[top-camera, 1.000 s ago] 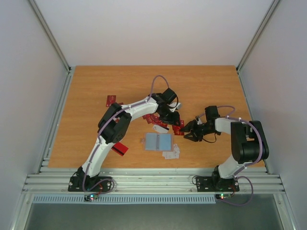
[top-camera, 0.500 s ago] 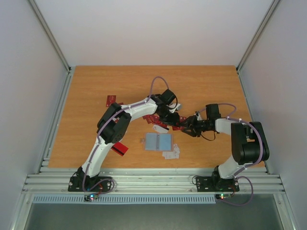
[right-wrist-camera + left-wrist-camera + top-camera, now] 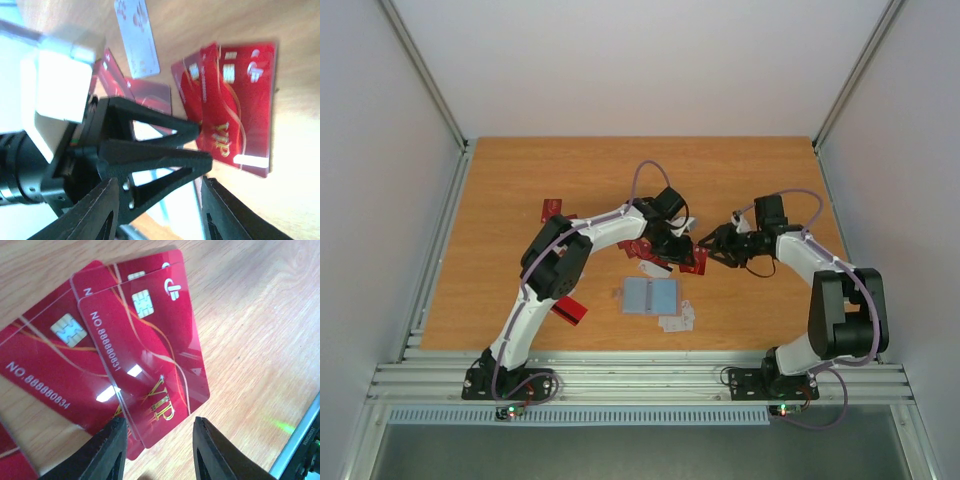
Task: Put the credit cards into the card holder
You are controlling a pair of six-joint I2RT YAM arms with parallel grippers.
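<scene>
Several red credit cards point(image 3: 650, 250) lie fanned on the table under my left gripper point(image 3: 680, 246). In the left wrist view the red VIP cards point(image 3: 145, 340) overlap, and my left gripper point(image 3: 159, 437) is open, its jaws straddling the near corner of the top card just above the table. My right gripper point(image 3: 712, 246) is open and empty, right next to the left one. Its wrist view shows the same red cards point(image 3: 240, 120) and the left gripper's black fingers point(image 3: 160, 145) between its own. The card holder point(image 3: 650, 295) lies open, blue-grey inside up, nearer the arms.
White cards point(image 3: 677, 320) lie just right of and below the holder. One white card point(image 3: 137, 37) lies beyond the red pile. A lone red card point(image 3: 553, 208) sits at the far left, another point(image 3: 570, 311) beside the left arm's lower link.
My right gripper has swung away from the arms' bases and up, ending beside the left gripper at the red cards. The left arm has hardly moved.
</scene>
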